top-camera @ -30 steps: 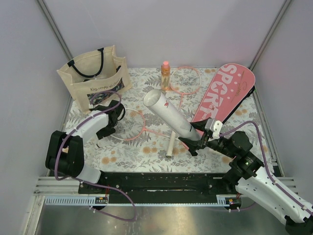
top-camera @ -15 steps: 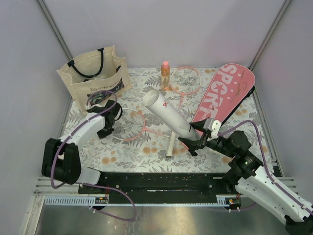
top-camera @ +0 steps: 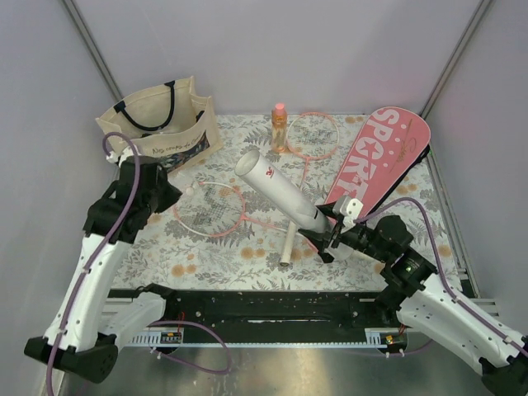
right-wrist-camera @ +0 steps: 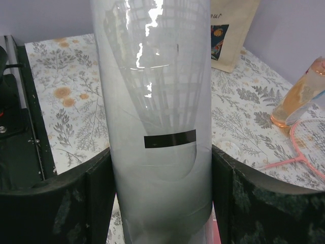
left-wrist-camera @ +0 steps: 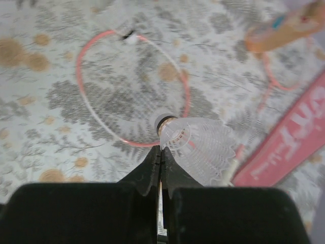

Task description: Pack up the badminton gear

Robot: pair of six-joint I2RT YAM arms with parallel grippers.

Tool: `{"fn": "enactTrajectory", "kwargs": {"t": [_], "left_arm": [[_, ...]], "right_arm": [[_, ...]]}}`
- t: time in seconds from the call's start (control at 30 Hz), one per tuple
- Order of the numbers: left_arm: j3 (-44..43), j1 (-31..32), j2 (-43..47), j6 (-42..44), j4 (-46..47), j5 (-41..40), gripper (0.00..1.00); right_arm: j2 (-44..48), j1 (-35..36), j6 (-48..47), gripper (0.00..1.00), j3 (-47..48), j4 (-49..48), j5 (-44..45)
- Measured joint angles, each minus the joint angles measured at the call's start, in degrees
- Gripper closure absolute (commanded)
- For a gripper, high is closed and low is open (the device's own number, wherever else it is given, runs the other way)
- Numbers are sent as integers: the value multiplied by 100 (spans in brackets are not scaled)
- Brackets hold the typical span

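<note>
There were two rackets, the near-left racket [top-camera: 213, 208] and the far racket [top-camera: 312, 134], plus one tube [top-camera: 285, 194], one cover [top-camera: 375, 161], one bottle [top-camera: 280, 126], one bag [top-camera: 157, 132] and three shuttlecocks [left-wrist-camera: 195, 147].

Long white tube [top-camera: 280, 191]: translucent, tilted, open mouth raised toward the table's far left; lower end clamped in the right gripper [top-camera: 324, 234]; pink cover [top-camera: 381, 155] lettered "SPORT": flat, diagonal, at the far right corner; first racket [top-camera: 213, 209]: pink frame, left of centre, handle pointing right, under the tube; second racket [top-camera: 312, 134]: by the far edge; white shuttlecock [left-wrist-camera: 195, 146]: pinched in the left gripper [left-wrist-camera: 161, 152].
</note>
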State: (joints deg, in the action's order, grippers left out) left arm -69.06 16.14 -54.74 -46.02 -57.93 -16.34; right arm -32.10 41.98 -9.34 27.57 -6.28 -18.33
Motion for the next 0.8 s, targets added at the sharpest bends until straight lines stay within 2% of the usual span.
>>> {"fn": "enactTrajectory", "kwargs": {"t": [0.2,0.4,0.6,0.8], "left_arm": [[-304,-9,579,391,949,1799,100],[-754,-9,636,278,2181,3598,100],[-938,-9,562,-133,2914,4780,100],[-855,-9,522,-553,3233,5410,100]], "right_arm": [[-297,0,-562,54,15,210,160],[-291,0,-1176,53,-31,317,278],[-168,0,-1488,53,-313,85,232],[-155,0,-1488,54,-363,-170,153]]}}
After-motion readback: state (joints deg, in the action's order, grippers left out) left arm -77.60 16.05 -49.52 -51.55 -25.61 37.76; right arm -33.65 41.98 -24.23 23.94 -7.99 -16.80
